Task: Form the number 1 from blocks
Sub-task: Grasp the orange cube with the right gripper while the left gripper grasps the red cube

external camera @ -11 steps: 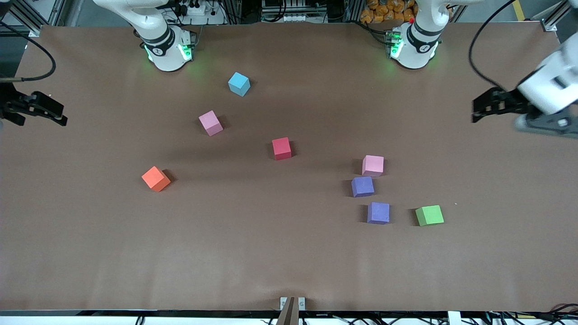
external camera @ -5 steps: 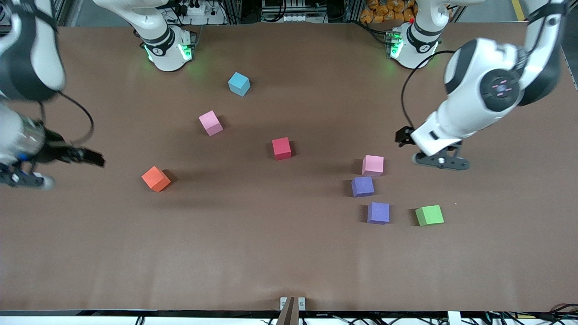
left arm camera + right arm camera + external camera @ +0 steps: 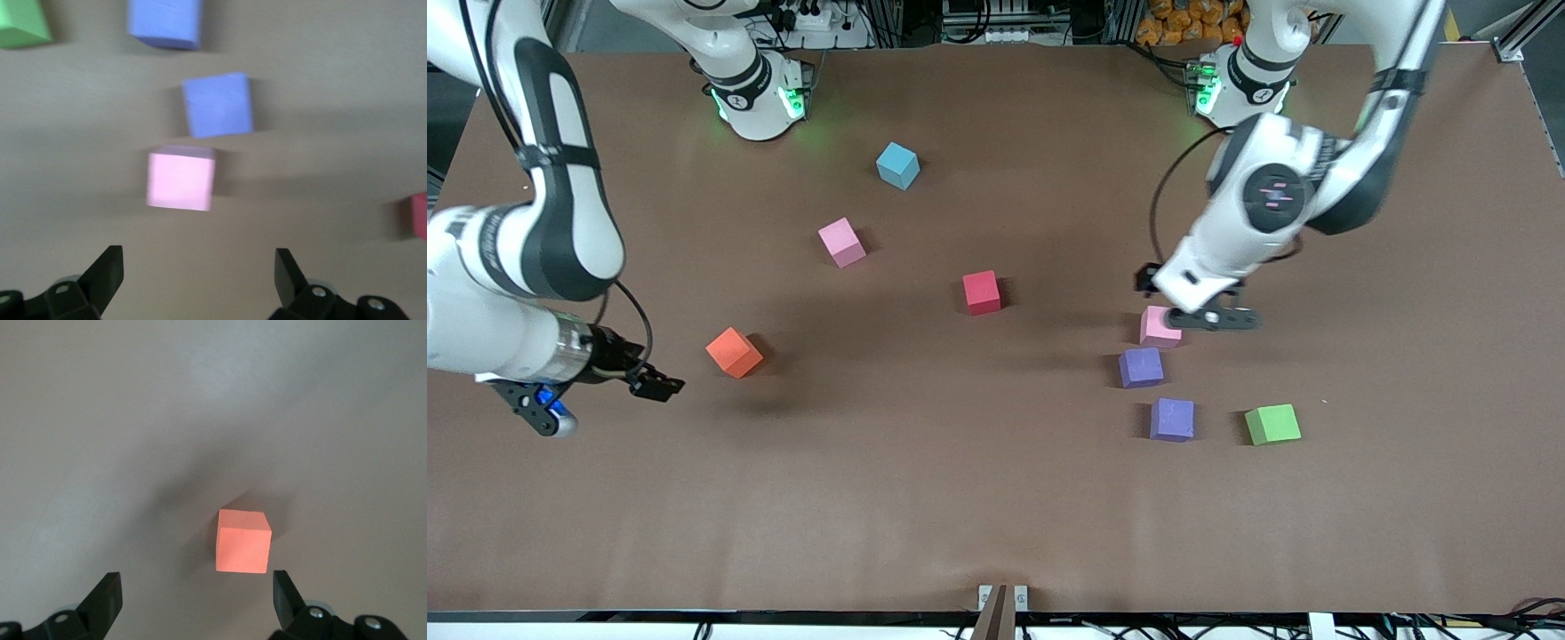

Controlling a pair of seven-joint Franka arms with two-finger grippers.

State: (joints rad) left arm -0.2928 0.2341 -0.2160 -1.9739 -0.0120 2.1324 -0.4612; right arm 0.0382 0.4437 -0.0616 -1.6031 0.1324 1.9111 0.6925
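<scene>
So basically nothing's built yet, the foam cubes are scattered all over the brown worktop point(image 3: 996, 498). My left claw point(image 3: 197, 273) hangs wide apart over the pink foam cube point(image 3: 1158, 329), with two purple foam cubes point(image 3: 1141, 367) just nearer the camera. My right claw point(image 3: 197, 593), also spread and empty, hovers by the orange foam cube point(image 3: 734, 352). The red foam cube point(image 3: 982, 292) and the other pink cube point(image 3: 841, 242) sit untouched mid-worktop. The whole "1" is left to do.

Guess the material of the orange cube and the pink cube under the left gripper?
Orange cube: likely foam, matte; flat even colour, no glare, soft edges. Pink cube under the open left gripper: same matte look, probably foam too, though blur hides surface texture.
</scene>
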